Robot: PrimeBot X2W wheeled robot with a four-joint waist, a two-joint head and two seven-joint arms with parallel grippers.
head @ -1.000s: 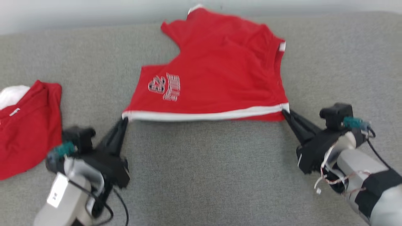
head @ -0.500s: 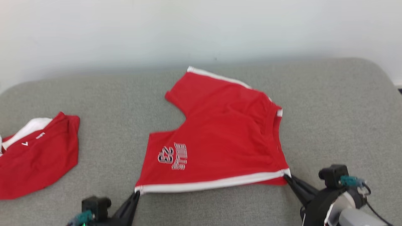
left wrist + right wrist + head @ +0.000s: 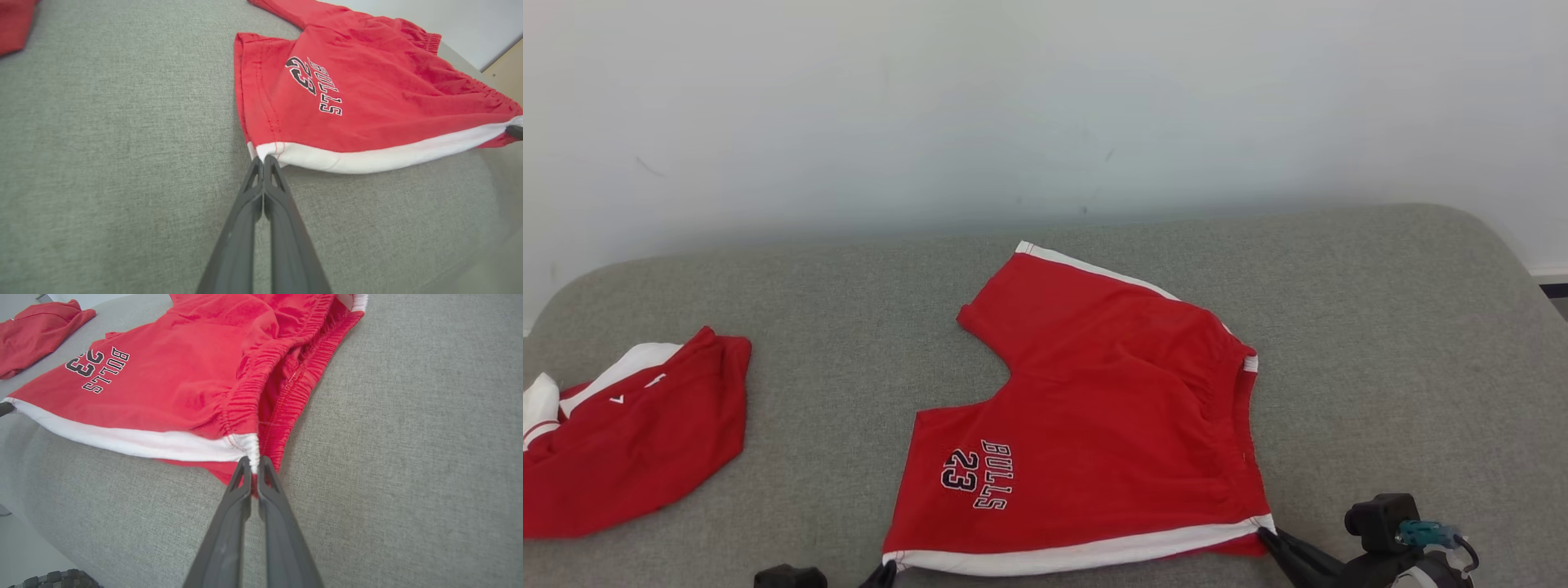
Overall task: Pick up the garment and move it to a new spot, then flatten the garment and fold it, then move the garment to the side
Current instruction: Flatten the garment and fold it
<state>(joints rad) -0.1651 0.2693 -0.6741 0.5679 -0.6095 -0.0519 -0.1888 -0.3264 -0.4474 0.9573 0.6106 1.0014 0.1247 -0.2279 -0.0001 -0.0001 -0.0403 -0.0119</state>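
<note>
Red shorts [image 3: 1094,425] with white side stripes and "BULLS 23" lettering lie spread on the grey cushion [image 3: 849,327], one white-striped side edge stretched along the near side. My left gripper [image 3: 886,572] is shut on the hem corner of that edge, seen close up in the left wrist view [image 3: 261,161] with the shorts [image 3: 359,94] beyond. My right gripper [image 3: 1267,539] is shut on the waistband corner; the right wrist view shows its tips [image 3: 253,461] pinching the white stripe end of the shorts [image 3: 184,375].
Another red and white garment [image 3: 629,433] lies bunched at the cushion's left end, also visible in the right wrist view [image 3: 36,326]. A white wall [image 3: 1045,106] rises behind. The cushion's front edge drops off near my grippers [image 3: 49,522].
The head camera has tilted up, so the whole scene slid down and the wall came into view. Both grippers stay shut on the shorts' near corners, and the near edge stays stretched.
</note>
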